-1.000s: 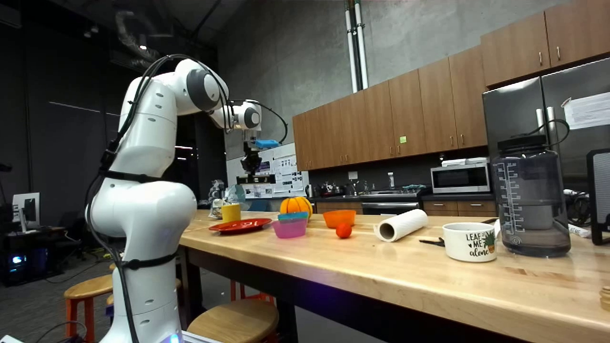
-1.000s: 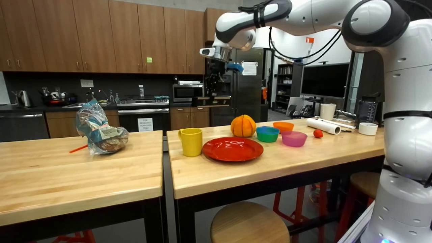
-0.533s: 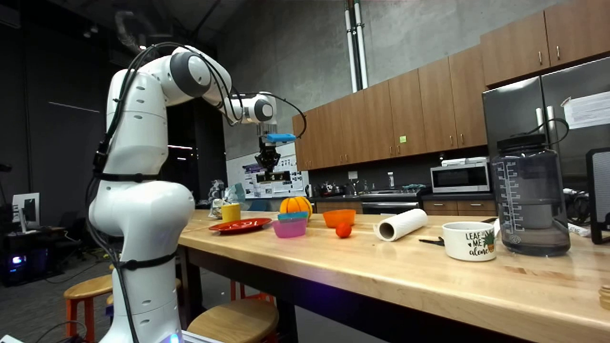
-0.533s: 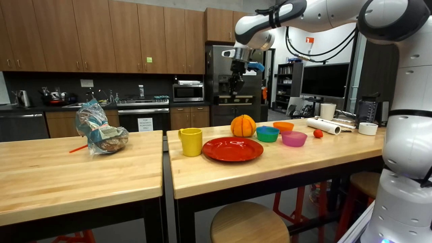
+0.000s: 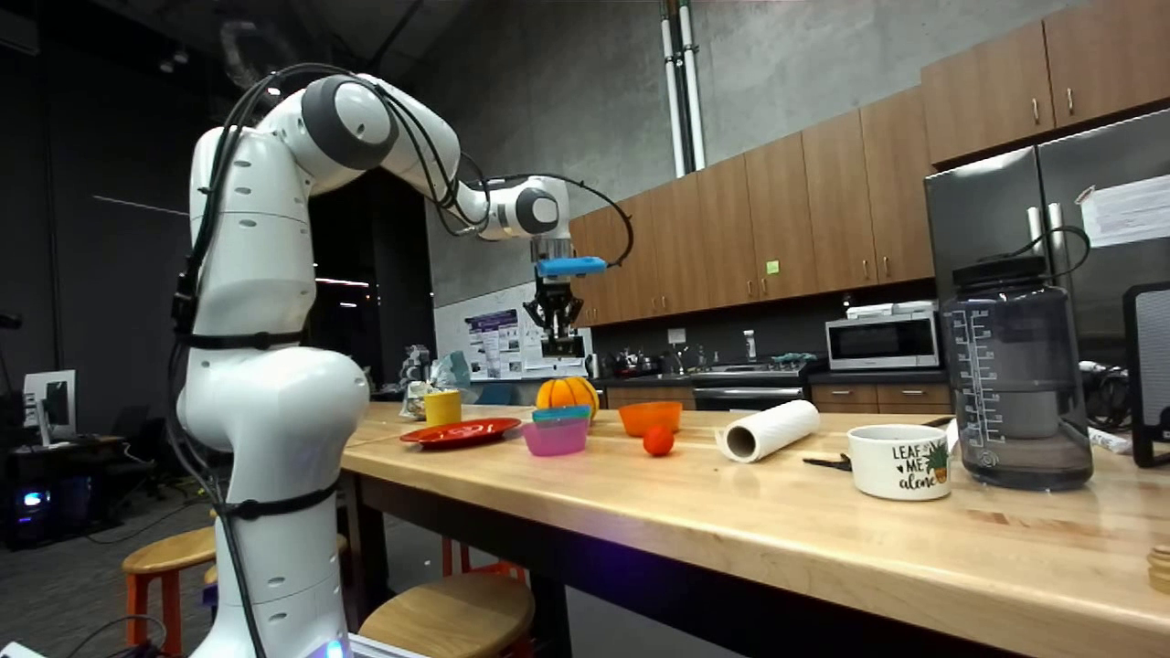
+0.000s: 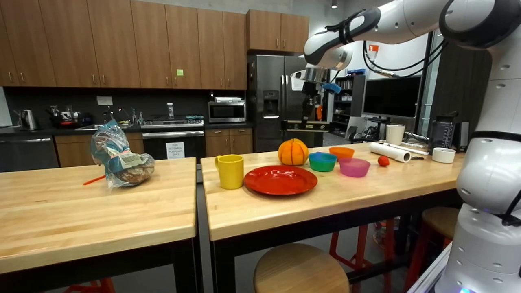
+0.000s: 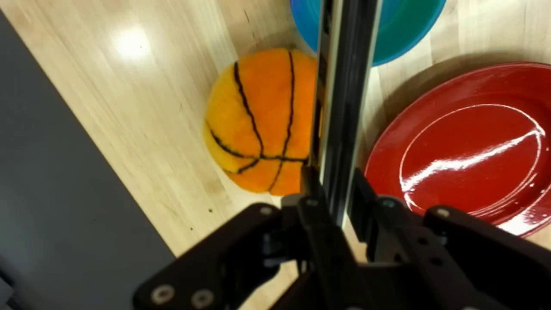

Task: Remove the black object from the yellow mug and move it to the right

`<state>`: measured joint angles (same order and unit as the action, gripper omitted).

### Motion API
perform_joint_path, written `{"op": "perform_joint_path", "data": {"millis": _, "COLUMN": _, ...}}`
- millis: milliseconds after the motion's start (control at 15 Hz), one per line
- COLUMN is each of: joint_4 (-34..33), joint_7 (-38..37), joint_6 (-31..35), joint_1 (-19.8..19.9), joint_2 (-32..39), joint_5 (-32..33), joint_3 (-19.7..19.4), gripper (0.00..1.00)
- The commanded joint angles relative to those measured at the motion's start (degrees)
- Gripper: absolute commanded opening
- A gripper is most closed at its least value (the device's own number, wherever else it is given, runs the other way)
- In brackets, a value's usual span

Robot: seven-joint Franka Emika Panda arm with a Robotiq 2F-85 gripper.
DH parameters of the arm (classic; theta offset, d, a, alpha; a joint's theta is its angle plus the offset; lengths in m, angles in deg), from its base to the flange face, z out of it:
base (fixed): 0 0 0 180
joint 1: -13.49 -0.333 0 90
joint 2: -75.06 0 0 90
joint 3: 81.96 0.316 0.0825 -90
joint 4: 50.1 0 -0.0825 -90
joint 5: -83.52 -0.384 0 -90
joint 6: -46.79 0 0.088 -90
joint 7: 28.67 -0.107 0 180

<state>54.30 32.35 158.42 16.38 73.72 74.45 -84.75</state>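
The yellow mug (image 6: 231,172) stands upright near the left end of the table in an exterior view; it also shows in an exterior view (image 5: 443,408). Nothing sticks out above its rim. My gripper (image 7: 333,174) is shut on a long black bar that looks like a spirit level (image 7: 349,94). The bar hangs level in the air in both exterior views (image 5: 562,347) (image 6: 306,126), well away from the mug. In the wrist view it passes above the edge of an orange plush pumpkin (image 7: 262,120) and a blue-green bowl (image 7: 404,34). The mug is out of the wrist view.
A red plate (image 6: 281,180) lies beside the mug. A pink bowl (image 6: 354,167), an orange bowl (image 6: 342,153), a red ball (image 5: 658,440), a paper towel roll (image 5: 770,431), a white lettered mug (image 5: 900,463) and a dark jug (image 5: 1019,384) stand along the table.
The gripper has moved right in both exterior views with the black bar held, away from the mug's side. The bar has turned somewhat and looks shorter in an exterior view.
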Motion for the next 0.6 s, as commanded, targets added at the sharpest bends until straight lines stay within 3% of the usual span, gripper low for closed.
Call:
{"op": "perform_joint_path", "data": {"millis": 0, "joint_4": 4.7, "joint_7": -6.2, "joint_6": 3.2, "joint_1": 1.8, "joint_2": -3.3, "joint_5": -0.7, "joint_3": -2.2, "gripper": 0.05}}
{"op": "perform_joint_path", "data": {"millis": 533, "joint_4": 9.8, "joint_7": -22.5, "joint_6": 8.9, "joint_1": 5.3, "joint_2": -5.0, "joint_5": 2.7, "joint_3": -6.5, "gripper": 0.05}}
